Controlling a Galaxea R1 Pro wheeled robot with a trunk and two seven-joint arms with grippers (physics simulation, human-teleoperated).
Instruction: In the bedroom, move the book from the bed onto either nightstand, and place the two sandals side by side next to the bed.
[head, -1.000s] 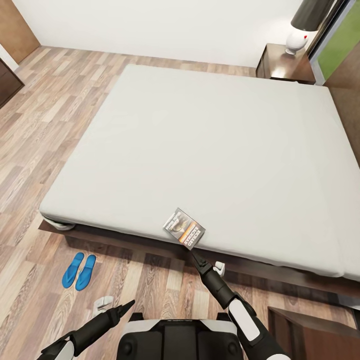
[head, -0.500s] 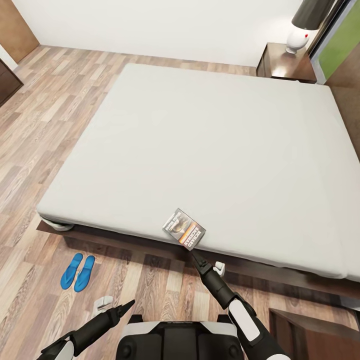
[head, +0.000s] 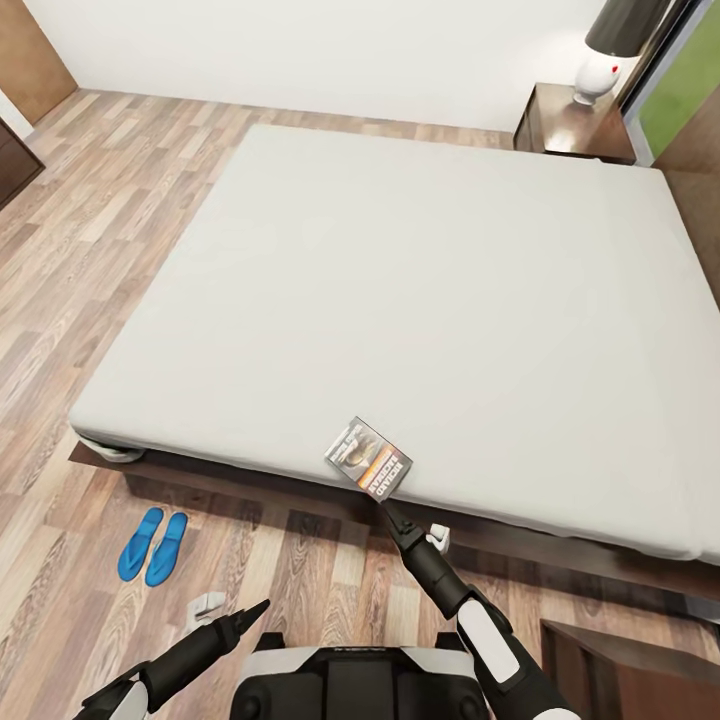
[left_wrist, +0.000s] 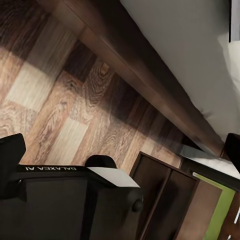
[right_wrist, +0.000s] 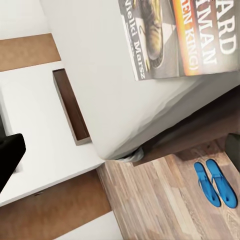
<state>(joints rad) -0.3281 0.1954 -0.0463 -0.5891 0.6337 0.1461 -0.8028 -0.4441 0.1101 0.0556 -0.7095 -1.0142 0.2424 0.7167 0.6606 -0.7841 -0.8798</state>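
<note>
Hiding right hand (head: 384, 503) tips: nothing.

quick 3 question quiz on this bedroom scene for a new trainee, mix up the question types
1. True or false: the book lies near the edge of the bed closest to the robot.
2. Where are the sandals? A) on the mattress B) on the floor, side by side, near the bed's corner C) on the nightstand
3. Fill in: the right gripper is held just short of the ____.

Key
1. True.
2. B.
3. Book. In the head view the gripper's tip is at the book's near edge; whether it touches or grips cannot be told. The nightstand, with a lamp on it, stands at the bed's far corner.
</note>
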